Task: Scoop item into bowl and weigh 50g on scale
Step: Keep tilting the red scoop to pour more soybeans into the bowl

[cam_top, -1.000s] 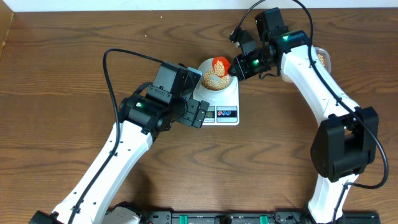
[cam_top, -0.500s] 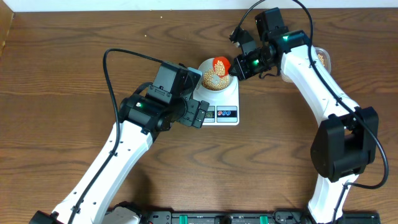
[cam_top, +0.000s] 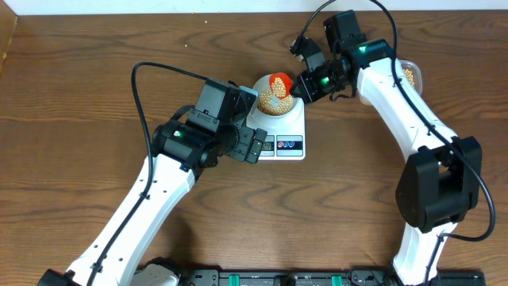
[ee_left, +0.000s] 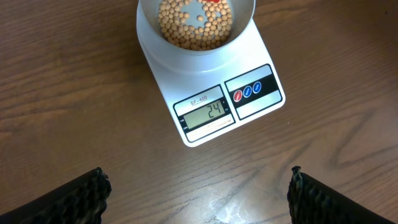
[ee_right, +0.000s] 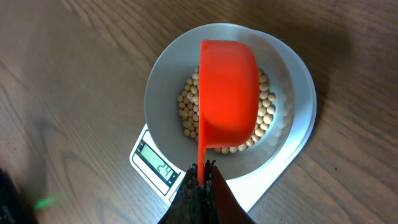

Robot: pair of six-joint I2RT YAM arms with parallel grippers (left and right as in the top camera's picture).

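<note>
Right hand (ee_right: 200, 180) pinched tight on the thin handle of an orange scoop (ee_right: 227, 93). The scoop hangs over the bowl (ee_right: 165, 81), turned so my wrist view shows only its smooth outer side. I can't tell whether it touches the bowl.

Bowl sits on the rear of the scale (ee_left: 205, 81). Tan beads (ee_left: 186, 25) cover its floor in a shallow layer. Display (ee_left: 205, 113) reads 24.

Left hand (ee_left: 199, 199) spread wide and holding nothing; both fingers (ee_left: 74, 199) show at the bottom corners of its view. From overhead it hovers just beside the scale's front left corner, over bare bench (cam_top: 79, 79).

A clear tub (cam_top: 411, 73) with more beads sits at the far right, mostly hidden behind the right arm.
</note>
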